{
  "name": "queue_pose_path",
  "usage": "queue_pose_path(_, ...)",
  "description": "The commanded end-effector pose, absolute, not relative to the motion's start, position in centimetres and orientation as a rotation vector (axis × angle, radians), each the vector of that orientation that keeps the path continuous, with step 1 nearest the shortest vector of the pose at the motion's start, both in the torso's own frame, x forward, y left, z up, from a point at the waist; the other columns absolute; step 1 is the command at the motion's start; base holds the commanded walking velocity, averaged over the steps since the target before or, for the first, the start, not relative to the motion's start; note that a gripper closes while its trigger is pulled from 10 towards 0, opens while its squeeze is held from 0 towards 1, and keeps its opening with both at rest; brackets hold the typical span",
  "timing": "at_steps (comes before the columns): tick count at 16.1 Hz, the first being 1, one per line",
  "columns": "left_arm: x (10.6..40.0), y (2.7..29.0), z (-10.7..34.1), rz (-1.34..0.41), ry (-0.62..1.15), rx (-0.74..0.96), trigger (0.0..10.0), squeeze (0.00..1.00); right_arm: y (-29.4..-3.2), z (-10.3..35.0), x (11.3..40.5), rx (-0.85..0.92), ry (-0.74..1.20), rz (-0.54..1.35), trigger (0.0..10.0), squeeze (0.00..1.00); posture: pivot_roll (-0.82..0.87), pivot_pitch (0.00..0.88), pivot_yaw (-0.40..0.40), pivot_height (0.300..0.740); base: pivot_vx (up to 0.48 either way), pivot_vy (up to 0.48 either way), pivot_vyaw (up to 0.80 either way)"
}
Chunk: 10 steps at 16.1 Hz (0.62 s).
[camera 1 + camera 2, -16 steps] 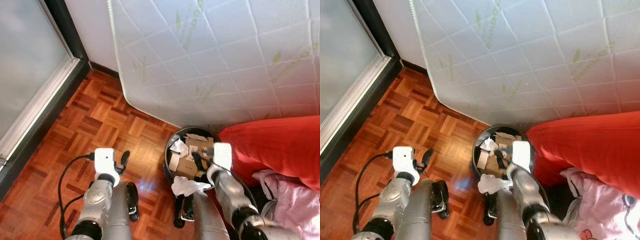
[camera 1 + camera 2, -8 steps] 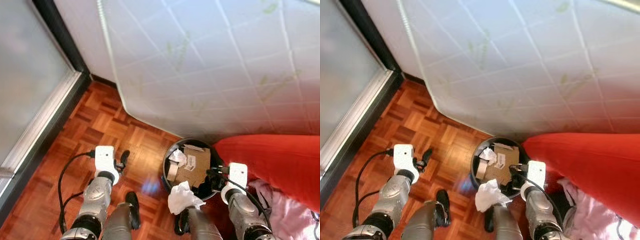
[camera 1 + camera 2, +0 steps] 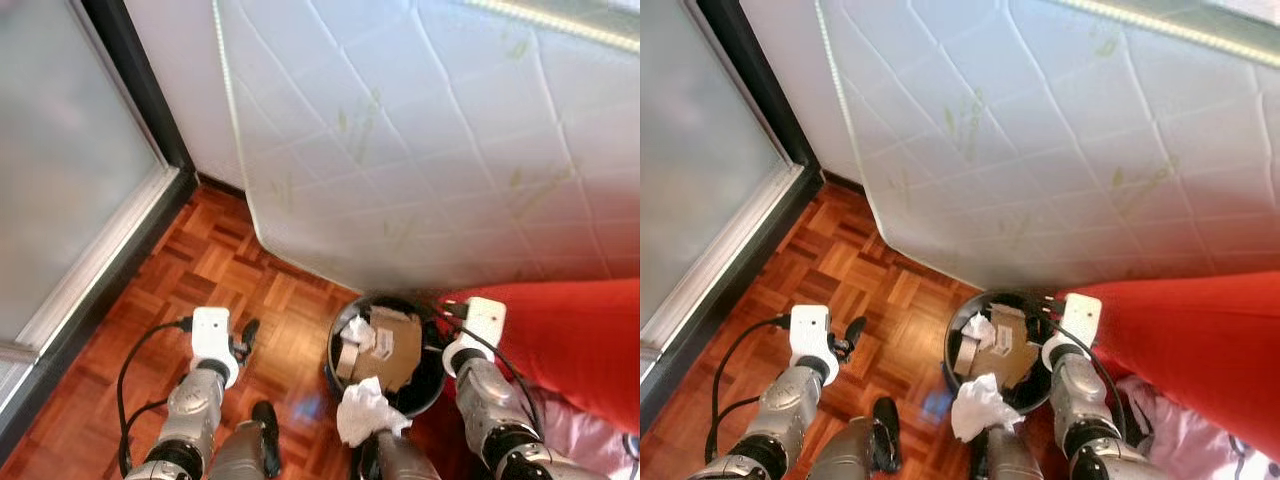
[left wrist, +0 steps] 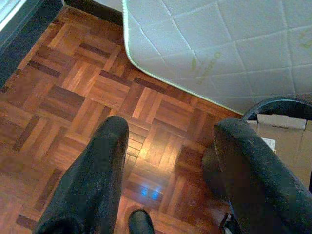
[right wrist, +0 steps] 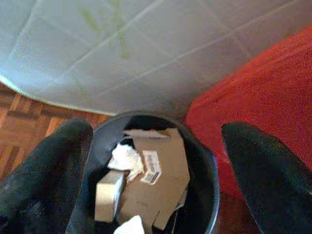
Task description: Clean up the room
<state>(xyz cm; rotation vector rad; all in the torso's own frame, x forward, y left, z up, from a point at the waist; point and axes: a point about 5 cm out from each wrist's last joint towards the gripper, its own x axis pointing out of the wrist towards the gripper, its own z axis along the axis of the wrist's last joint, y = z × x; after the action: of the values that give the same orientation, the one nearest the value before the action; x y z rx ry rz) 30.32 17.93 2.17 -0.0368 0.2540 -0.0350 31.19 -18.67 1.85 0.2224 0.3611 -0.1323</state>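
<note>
A black round waste bin (image 3: 334, 348) stands on the parquet against the mattress. It holds a cardboard piece (image 3: 396, 342) and white paper scraps. A crumpled white paper (image 3: 364, 411) rests on its near rim. My right gripper (image 5: 156, 161) hovers open above the bin's right side, next to the red bedding, with nothing between its fingers (image 5: 53, 161). In the left eye view its white wrist (image 3: 481, 321) shows by the bin's right rim. My left gripper (image 4: 170, 146) is open and empty over bare floor to the left of the bin, with its fingertips (image 3: 248, 330) low.
A white quilted mattress (image 3: 420, 150) leans against the wall behind the bin. Red bedding (image 3: 570, 340) lies at the right, with pink cloth (image 3: 592, 450) below it. A frosted glass door (image 3: 60, 170) with a dark frame runs along the left. Parquet floor (image 3: 220, 260) lies between.
The camera has tilted up. My right gripper has drawn back from over the bin's middle to its right rim. The crumpled paper stays on the near rim.
</note>
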Motion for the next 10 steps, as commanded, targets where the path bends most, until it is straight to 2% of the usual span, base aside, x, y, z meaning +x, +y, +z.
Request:
queue_pose_path(1, 28.9, 18.3, 0.4, -0.017, 0.342, -0.040, 10.0, 0.00, -19.9, 0.4, 29.7, 0.230, 0.413, -0.195, 10.0, 0.00, 0.10, 0.184, -0.062, 0.740, 0.000, 0.000, 0.00)
queue_pose_path(6, 27.3, 19.7, -1.4, 0.034, 0.459, -0.055, 10.0, 0.00, -21.5, -2.2, 26.5, 0.233, 0.505, -0.282, 10.0, 0.00, 0.10, 0.129, -0.027, 0.740, 0.000, 0.000, 0.00)
queue_pose_path(7, 27.0, 20.0, -1.7, 0.046, 0.478, -0.056, 10.0, 0.00, -21.9, -2.6, 25.8, 0.236, 0.523, -0.305, 10.0, 0.00, 0.09, 0.088, -0.015, 0.740, 0.000, 0.000, 0.00)
queue_pose_path(10, 26.8, 20.6, -1.8, 0.067, 0.501, -0.031, 10.0, 0.00, -22.4, -3.5, 24.6, 0.217, 0.556, -0.316, 10.0, 0.00, 0.08, 0.041, -0.012, 0.740, 0.000, 0.000, 0.00)
